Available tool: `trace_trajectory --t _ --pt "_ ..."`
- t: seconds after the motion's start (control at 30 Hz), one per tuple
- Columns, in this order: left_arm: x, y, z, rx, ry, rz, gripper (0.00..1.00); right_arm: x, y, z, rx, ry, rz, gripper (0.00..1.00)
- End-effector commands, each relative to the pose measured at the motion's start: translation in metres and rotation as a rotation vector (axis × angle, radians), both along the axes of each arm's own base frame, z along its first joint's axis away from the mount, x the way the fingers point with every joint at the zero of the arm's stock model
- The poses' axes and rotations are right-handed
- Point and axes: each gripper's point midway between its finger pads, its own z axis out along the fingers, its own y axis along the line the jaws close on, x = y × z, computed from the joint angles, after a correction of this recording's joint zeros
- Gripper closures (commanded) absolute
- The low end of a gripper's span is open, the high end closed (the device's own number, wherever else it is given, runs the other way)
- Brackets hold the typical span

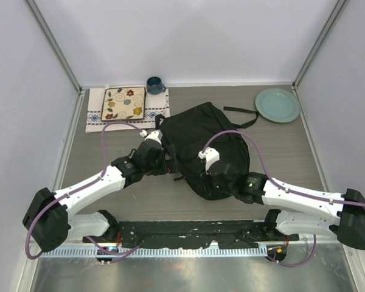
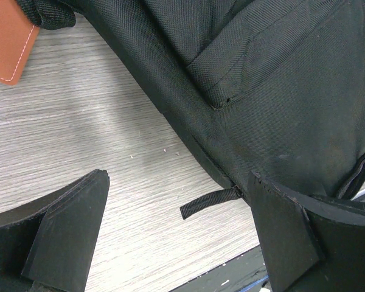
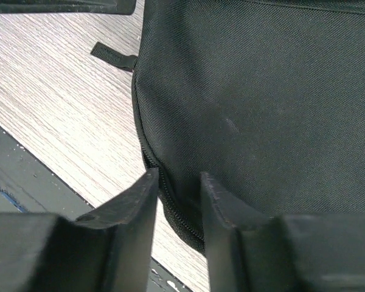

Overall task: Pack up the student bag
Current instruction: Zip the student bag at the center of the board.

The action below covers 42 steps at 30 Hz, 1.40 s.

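Fabric fills most of both wrist views: the black student bag [image 1: 207, 143] lies slumped flat at the middle of the grey wood-grain counter [image 1: 292, 158], its straps trailing toward 1 o'clock. The left fingers [image 2: 73, 231] sit at the bag's 9 o'clock edge, spread wide and holding nothing, with a short black pull tab [image 2: 210, 202] lying on the counter between them. The right fingers [image 3: 131, 225] are at the bag's 6 o'clock edge, drawn in to a slim gap that frames the zipped seam; whether they actually pinch it cannot be told. A corner of a tan stitched leather piece [image 2: 9, 36] shows beside the bag. A pale green plate [image 1: 278, 104] rests at 1 o'clock, and a blue mug [image 1: 154, 84] and a floral mat [image 1: 124, 103] at 11 o'clock.
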Motion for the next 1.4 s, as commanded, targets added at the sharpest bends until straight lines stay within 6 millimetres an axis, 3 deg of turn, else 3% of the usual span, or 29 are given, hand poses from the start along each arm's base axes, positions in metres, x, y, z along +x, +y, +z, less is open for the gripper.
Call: trace_trajectory --t 0.0,0.1,0.2,0.37,0.47,0.5,0.6,0.7,0.87,1.03,1.2,1.37 --pt "0.011 -0.006 0.017 -0.026 -0.043 0.003 0.0 0.011 0.005 0.018 0.005 -0.067 -0.001 0.68" --pt "0.011 -0.007 0.016 -0.025 -0.038 0.0 0.0 0.011 0.007 0.016 0.005 -0.061 0.007 0.87" --pt "0.012 -0.008 0.015 -0.027 -0.036 -0.003 0.0 0.01 0.01 0.013 -0.001 -0.055 0.015 0.99" --pt "0.011 -0.009 0.013 -0.026 -0.031 -0.006 0.01 0.014 0.01 0.007 -0.027 -0.063 -0.003 0.99" --pt "0.011 -0.008 0.014 -0.023 -0.033 -0.004 0.0 0.011 0.009 0.008 -0.029 -0.064 -0.002 0.89" --pt "0.01 -0.007 0.014 -0.021 -0.033 -0.004 0.0 0.011 0.01 0.012 -0.014 -0.066 -0.005 0.78" --pt "0.011 -0.004 0.015 -0.017 -0.043 0.007 0.01 0.008 0.008 0.034 0.064 -0.084 -0.02 0.63" --pt "0.013 -0.002 0.014 -0.009 -0.048 0.022 0.0 0.008 0.003 0.063 0.167 -0.115 -0.059 0.55" --pt "0.022 -0.001 0.004 -0.034 -0.037 0.062 0.0 0.006 0.0 0.095 0.322 -0.087 -0.154 0.53" --pt "0.038 -0.005 -0.008 -0.141 -0.017 0.113 0.0 0.0 0.012 0.091 0.532 0.075 -0.333 0.53" --pt "0.055 -0.019 -0.007 -0.278 -0.039 0.143 0.02 -0.016 0.02 0.077 0.617 0.08 -0.413 0.53" --pt "0.063 -0.029 -0.009 -0.354 -0.056 0.145 0.18 -0.033 0.041 0.074 0.616 0.087 -0.461 0.53"
